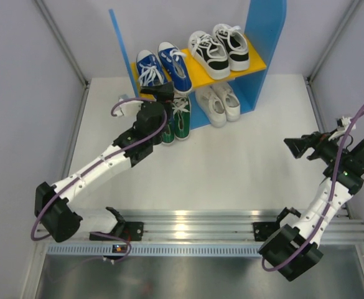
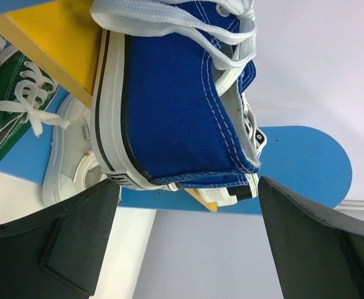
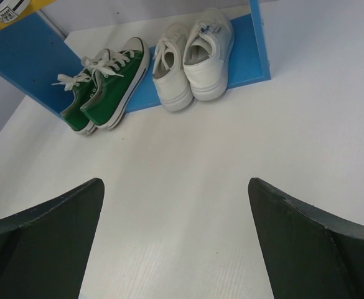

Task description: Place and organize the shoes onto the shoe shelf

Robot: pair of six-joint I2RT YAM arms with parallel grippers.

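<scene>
The shoe shelf stands at the back with blue side panels and an orange-yellow board. The blue pair sits on the board's left half. The green pair and the white pair stand below it on the shelf's blue bottom board. My left gripper is open, right at the heel of a blue shoe, whose heel hangs just between the finger tips. My right gripper is open and empty, far right over bare table, facing the green pair and the white pair.
A black-and-white pair takes the right half of the board. Grey walls and metal posts close in the table on both sides. A metal rail runs along the near edge by the arm bases.
</scene>
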